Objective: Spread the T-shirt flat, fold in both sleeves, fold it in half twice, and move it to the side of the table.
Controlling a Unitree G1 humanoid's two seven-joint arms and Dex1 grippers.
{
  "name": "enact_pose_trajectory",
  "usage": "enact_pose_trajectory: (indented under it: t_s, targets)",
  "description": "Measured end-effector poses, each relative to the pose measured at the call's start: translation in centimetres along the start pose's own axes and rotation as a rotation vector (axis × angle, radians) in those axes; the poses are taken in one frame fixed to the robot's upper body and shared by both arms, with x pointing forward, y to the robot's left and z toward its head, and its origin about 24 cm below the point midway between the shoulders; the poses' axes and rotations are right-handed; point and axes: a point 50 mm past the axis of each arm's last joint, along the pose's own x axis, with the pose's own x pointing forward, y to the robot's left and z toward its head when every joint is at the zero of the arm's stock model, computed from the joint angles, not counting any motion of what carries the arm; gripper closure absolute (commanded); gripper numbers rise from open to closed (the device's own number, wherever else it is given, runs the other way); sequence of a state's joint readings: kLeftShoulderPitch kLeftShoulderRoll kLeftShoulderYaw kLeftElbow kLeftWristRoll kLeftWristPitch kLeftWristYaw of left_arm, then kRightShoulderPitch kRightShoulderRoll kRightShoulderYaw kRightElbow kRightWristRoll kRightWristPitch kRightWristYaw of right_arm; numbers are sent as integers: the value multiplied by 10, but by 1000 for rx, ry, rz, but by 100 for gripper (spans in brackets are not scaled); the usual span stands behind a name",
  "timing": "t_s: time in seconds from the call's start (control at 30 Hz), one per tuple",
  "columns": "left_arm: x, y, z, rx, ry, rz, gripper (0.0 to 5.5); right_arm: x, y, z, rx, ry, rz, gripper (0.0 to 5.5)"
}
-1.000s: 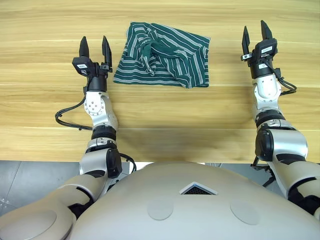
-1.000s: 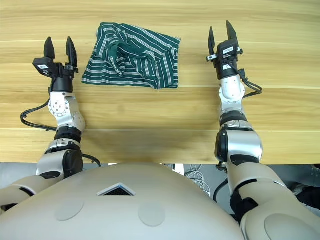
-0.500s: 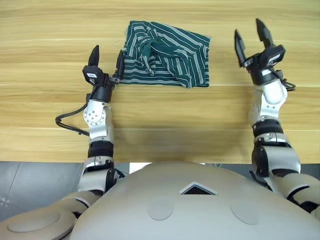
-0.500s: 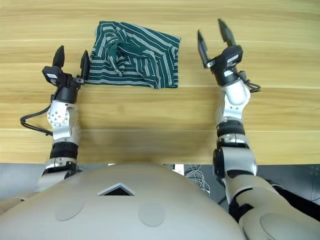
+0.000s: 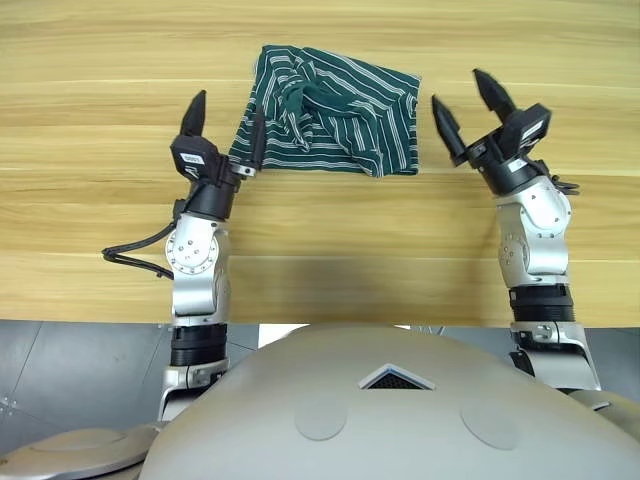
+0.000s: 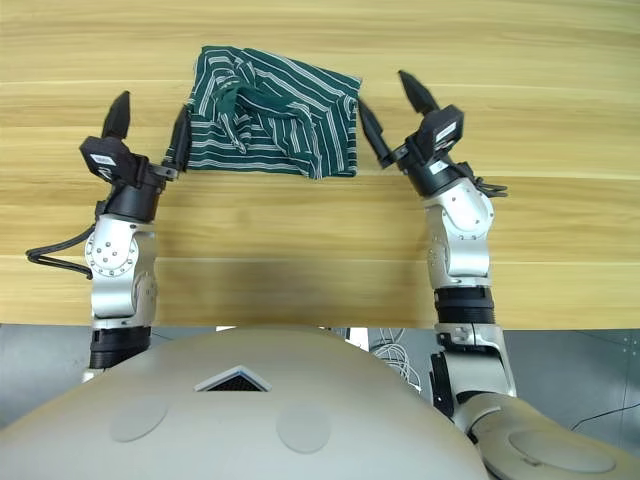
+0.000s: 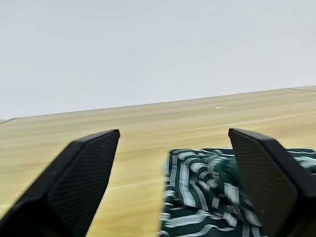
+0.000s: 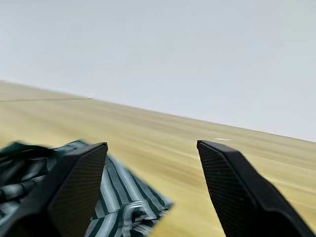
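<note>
The green striped T-shirt (image 5: 330, 110) lies crumpled in a rough rectangle on the wooden worktop (image 5: 100, 60), at centre, toward the far side. Left gripper (image 5: 228, 112): 2 fingers spread wide, holding nothing; the inner finger overlaps the T-shirt's left edge, contact undetermined. Right gripper (image 5: 459, 88): 2 fingers spread wide, holding nothing, just beside the T-shirt's right edge, inner finger near its near-right corner. Cloth is bunched and twisted at the middle; sleeves indistinguishable.
</note>
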State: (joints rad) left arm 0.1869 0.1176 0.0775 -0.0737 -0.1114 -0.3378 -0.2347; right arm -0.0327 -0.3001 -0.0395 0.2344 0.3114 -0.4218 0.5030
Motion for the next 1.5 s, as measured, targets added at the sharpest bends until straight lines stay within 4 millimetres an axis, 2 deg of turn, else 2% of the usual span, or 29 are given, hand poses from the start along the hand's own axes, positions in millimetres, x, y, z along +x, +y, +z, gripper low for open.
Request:
enact_pose_trajectory:
  t_s: [0.1,0.2,0.37,0.43,0.57,0.63,0.77,0.93,1.0,1.07,1.17,1.27,1.3,1.4,1.5]
  targets:
    - [8,17,-4,25,-52,52,154,-1,-15,-12,-69,-7,-119,211]
    - [12,26,-14,20,-62,71,154,-2,-18,-23,-103,-14,-159,211]
    - [9,32,-30,22,-49,92,154,2,-32,-27,-136,-53,-242,211]
    - [12,34,-39,4,-49,89,154,0,-38,-31,-156,-53,-328,211]
    - [8,49,-58,-27,-8,156,154,8,-41,-33,-162,-53,-349,211]
    - [12,54,-58,-11,-24,172,154,13,-43,-36,-173,-17,-351,211]
    - [17,55,-57,3,-55,175,154,7,-46,-45,-183,66,-363,211]
    - [18,53,-53,-13,-97,167,154,11,-42,-45,-164,55,-307,211]
    - [16,47,-45,-46,-138,146,154,12,-32,-41,-132,6,-202,211]
    - [9,31,-33,-70,-158,62,154,5,-16,-30,-104,-74,-20,211]
    - [-1,8,-22,-122,-130,-31,154,-13,-4,-18,-38,-108,97,211]
    - [-12,-18,-15,-200,-25,-116,154,-32,3,1,42,-103,190,211]
    - [-14,-26,-12,-229,15,-138,154,-34,8,6,61,-87,228,211]
    - [-13,-57,-1,-282,155,-203,154,-36,46,13,182,41,393,211]
    - [-7,-59,-6,-231,236,-173,154,-32,60,1,210,175,385,211]
